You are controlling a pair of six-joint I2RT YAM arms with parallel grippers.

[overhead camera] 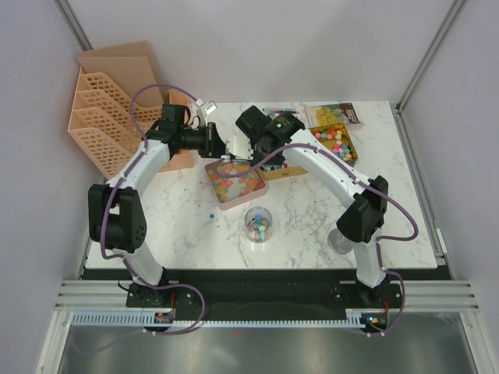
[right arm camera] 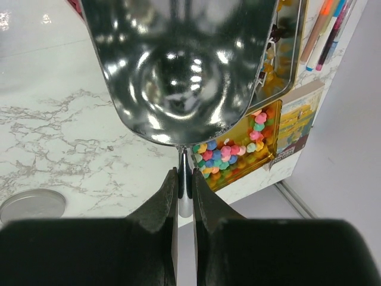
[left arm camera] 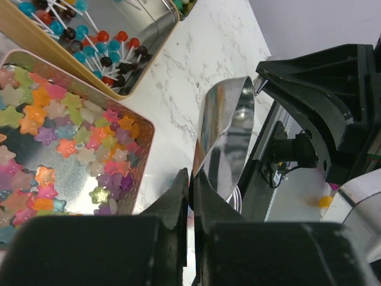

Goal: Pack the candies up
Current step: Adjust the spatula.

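Your left gripper (left arm camera: 189, 186) pinches a shiny silver metal scoop (left arm camera: 229, 131) mid-frame, your right gripper (right arm camera: 185, 179) clamps the handle of the same mirror-like steel scoop (right arm camera: 178, 65) top centre.

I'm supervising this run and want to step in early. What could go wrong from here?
The left gripper sits very near the right arm beside the star candy tin; they could clash.
The scoop is pinched only by its thin handle and its blade, so may twist when loaded.
The cup is narrow; poured candies may spill, as one blue candy already lies on the table.
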